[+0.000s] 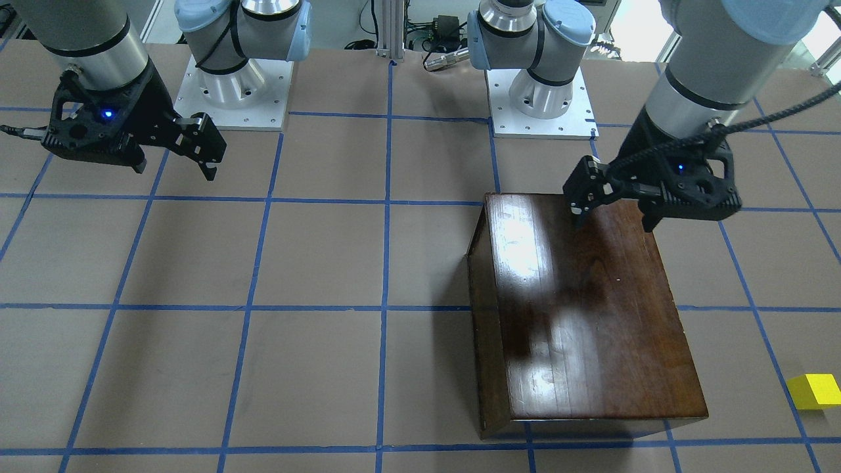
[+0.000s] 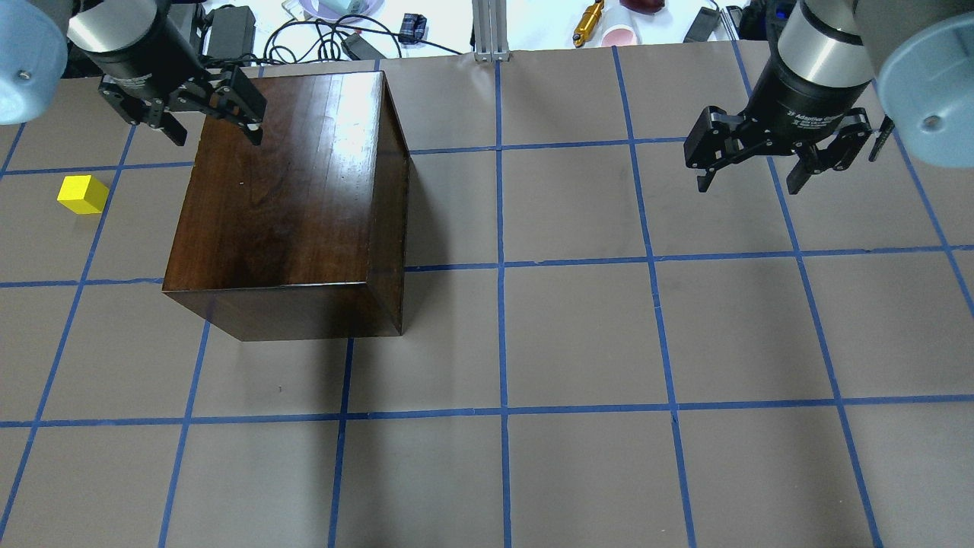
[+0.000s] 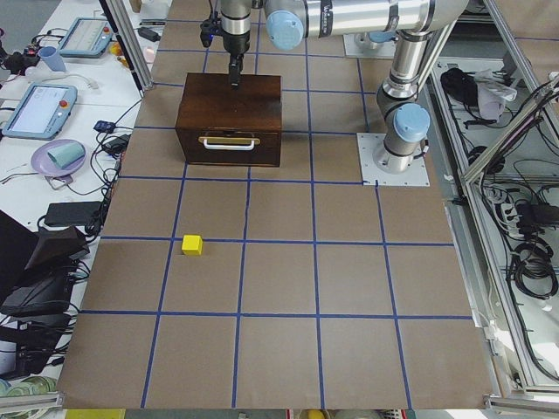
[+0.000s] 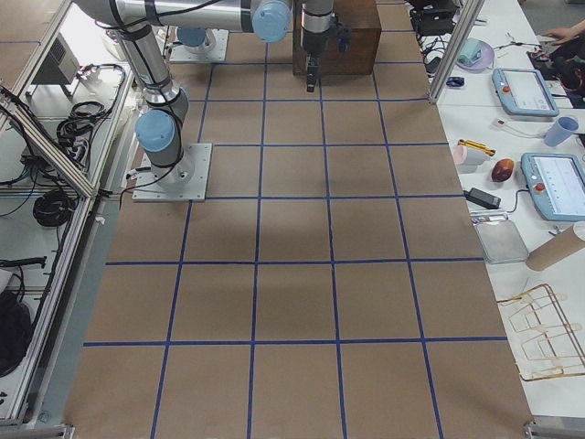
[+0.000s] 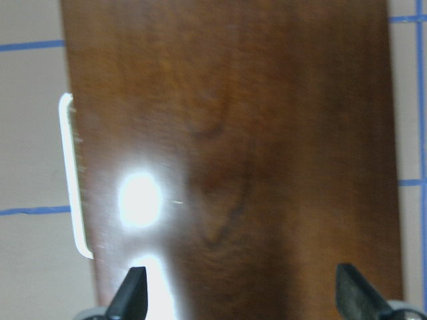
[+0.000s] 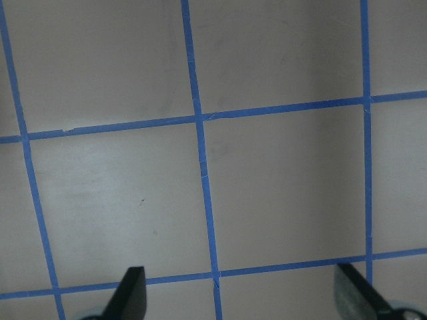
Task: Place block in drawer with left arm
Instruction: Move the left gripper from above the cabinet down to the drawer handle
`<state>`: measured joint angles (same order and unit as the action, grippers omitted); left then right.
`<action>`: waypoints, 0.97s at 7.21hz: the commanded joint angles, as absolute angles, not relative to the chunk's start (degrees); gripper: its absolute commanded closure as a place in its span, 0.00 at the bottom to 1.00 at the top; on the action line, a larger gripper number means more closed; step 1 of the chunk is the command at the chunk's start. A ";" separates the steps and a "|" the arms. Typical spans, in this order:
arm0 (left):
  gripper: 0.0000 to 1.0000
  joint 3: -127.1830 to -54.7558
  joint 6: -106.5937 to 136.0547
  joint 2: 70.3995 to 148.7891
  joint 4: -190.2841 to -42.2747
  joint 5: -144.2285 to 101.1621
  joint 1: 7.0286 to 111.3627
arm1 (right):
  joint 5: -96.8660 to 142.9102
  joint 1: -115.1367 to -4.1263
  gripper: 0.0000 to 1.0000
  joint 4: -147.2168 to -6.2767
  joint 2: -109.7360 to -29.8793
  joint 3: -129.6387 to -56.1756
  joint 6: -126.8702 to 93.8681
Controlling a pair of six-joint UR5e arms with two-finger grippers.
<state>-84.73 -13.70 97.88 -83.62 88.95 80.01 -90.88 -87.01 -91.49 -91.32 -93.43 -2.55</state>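
The yellow block [image 2: 83, 194] lies on the table to the left of the dark-brown wooden box [image 2: 297, 198]; it also shows in the front view [image 1: 815, 391] and the left side view [image 3: 192, 245]. The drawer is pushed shut in the box; its dark front panel with a pale handle [image 3: 229, 142] faces the block's side. My left gripper [image 2: 217, 137] is open and empty, held above the box top near its far left corner [image 1: 614, 220]. Its wrist view shows the box top [image 5: 233, 153] and the handle [image 5: 70, 173]. My right gripper [image 2: 753, 164] is open and empty above bare table.
The table is brown with a blue tape grid [image 2: 500, 262]. The two arm bases [image 1: 230, 85] stand at the robot's edge. Cables, cups and tools [image 2: 327, 30] lie beyond the far edge. The right wrist view shows only table [image 6: 213, 200].
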 commanded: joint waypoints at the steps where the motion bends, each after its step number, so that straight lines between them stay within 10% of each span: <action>1: 0.00 -83.68 -20.11 101.76 -82.10 88.34 73.94 | -90.88 -87.01 0.00 -91.49 -91.32 -93.43 -2.55; 7: 0.00 -82.97 -30.84 110.12 -79.80 73.69 62.07 | -90.88 -87.01 0.00 -91.49 -91.32 -93.43 -2.55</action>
<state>-82.79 -29.90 108.72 -79.56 78.41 64.60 -90.88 -87.01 -91.49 -91.32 -93.43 -2.55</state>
